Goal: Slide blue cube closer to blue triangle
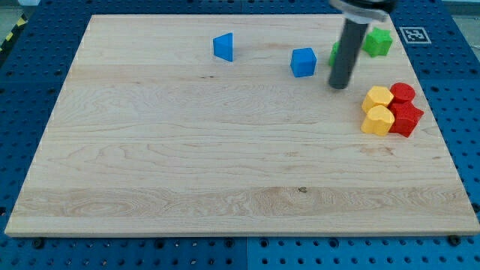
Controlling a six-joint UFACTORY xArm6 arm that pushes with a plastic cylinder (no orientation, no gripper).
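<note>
The blue cube (304,62) sits near the view's top, well right of the blue triangle (223,46). My tip (339,84), a bare rod without fingers, stands just right of the cube, not touching. I'm lining up; next, push leftward.

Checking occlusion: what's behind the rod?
A green block shows only as a sliver at the rod's left edge; the rest, and its shape, are covered. My tip sits right of the blue cube.
</note>
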